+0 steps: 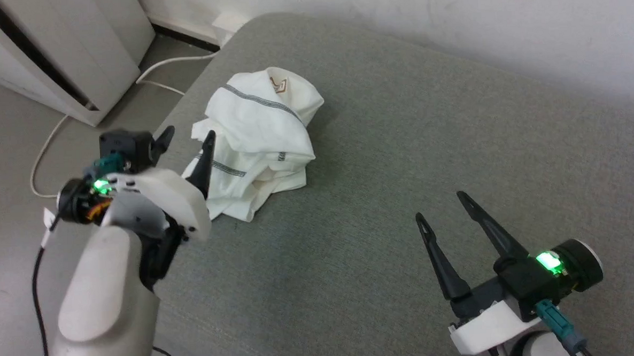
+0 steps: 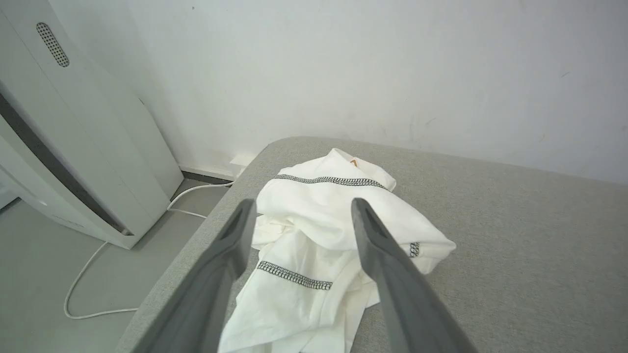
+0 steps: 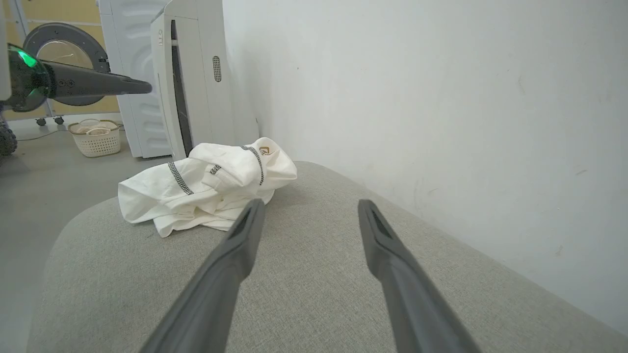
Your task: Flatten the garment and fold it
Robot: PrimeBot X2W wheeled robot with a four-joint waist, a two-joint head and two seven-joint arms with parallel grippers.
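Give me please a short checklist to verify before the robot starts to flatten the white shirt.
1. The left gripper is open: ok.
2. The right gripper is open and apart from the garment: ok.
3. No gripper holds the garment: ok.
4. The garment lies flat: not ok, crumpled heap.
5. The grey surface has bare room beside it: ok.
6. The brown logo shows: ok, on top.

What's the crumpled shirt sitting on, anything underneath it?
The shirt lies bunched on the grey cushioned surface, and that grey fabric shows all around its edges. The spot directly beneath the heap is covered, so anything there cannot be seen.
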